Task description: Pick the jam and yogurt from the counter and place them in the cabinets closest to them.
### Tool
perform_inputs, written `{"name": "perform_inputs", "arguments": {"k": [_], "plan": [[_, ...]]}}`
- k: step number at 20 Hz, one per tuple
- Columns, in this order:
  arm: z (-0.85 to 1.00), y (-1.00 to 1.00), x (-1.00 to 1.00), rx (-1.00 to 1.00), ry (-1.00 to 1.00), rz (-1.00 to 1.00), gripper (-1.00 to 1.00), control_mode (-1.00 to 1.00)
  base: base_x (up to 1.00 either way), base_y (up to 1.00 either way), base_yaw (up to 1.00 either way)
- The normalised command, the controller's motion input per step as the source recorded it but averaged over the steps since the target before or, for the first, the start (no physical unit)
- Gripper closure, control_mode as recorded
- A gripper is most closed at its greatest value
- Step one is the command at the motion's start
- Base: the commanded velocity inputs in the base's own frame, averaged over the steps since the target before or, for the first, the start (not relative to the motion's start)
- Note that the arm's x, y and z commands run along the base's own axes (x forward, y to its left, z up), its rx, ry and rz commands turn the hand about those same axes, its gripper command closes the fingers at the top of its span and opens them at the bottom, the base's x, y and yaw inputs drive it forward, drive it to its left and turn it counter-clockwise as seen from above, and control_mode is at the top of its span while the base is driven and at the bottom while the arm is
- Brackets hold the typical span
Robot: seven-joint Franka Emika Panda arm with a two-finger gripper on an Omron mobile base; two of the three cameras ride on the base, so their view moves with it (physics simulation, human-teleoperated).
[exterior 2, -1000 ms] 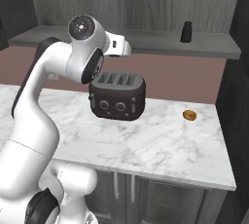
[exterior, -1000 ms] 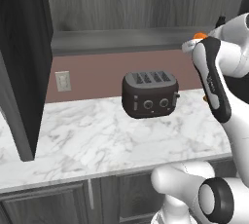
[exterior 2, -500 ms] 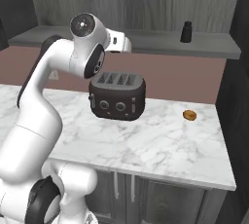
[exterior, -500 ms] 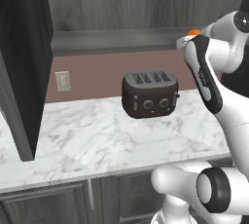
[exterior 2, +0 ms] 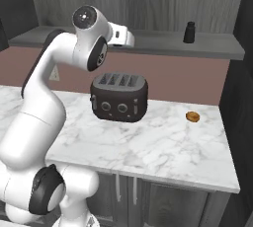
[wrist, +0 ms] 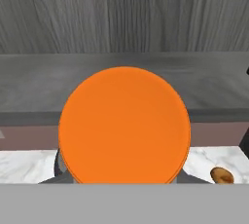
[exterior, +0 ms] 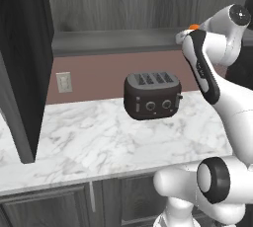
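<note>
The jam is an orange jar whose round face covers the middle of the hand view and hides my fingertips. My gripper is shut on it, holding it in the air at shelf height; a sliver of the orange jam shows at the hand. The flat grey shelf of the cabinets lies straight ahead of it, and also shows as the cabinets' shelf above the white marble counter. The yogurt is out of view.
A dark toaster stands on the counter below the hand. A black bottle sits on the shelf to the right. A small brown round item lies on the counter's right end. An open dark cabinet door juts out at left.
The hand with the jam has moved slightly up and left, closer to the cabinet shelf. The toaster and bottle have not moved.
</note>
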Motion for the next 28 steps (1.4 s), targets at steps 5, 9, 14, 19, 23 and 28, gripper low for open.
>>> {"name": "perform_inputs", "arguments": {"k": [5,9,14,19,23,28], "plan": [[-0.01,0.0,0.17,0.0,0.0,0.0,1.0,-1.0,0.0,0.0,0.0],[-0.02,0.0,0.19,0.0,0.0,0.0,1.0,-1.0,0.0,0.0,0.0],[-0.01,0.01,0.3,0.0,0.0,0.0,1.0,-1.0,0.0,0.0,0.0],[-0.04,0.04,0.31,0.0,0.0,0.0,1.0,-1.0,0.0,0.0,0.0],[-0.09,0.02,0.28,0.0,0.0,0.0,1.0,-1.0,0.0,0.0,0.0],[-0.1,0.01,0.29,0.0,0.0,0.0,1.0,-1.0,0.0,0.0,0.0]]}}
